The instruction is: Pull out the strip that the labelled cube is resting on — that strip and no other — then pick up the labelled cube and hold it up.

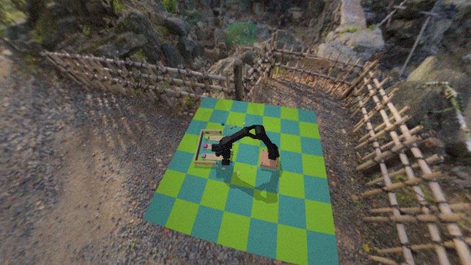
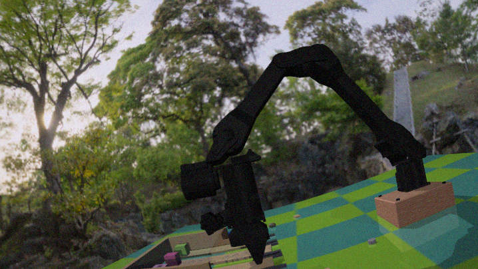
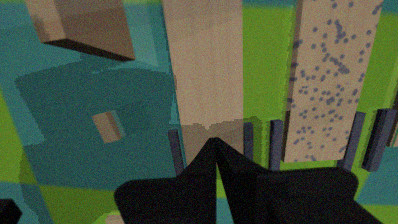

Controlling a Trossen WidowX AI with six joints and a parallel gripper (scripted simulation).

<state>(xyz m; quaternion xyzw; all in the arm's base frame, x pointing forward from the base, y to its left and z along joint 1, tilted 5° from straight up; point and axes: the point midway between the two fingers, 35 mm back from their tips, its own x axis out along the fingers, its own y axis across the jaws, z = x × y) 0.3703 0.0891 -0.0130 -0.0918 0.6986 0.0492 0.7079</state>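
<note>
With strip-pulling apparently in hand, the black two-fingered gripper [image 1: 225, 162] [image 2: 259, 262] [image 3: 213, 142], closed empty, should open before gripping the plain tan wooden strip [image 1: 213, 157] [image 3: 207, 65] toward twelve o'clock.
</note>
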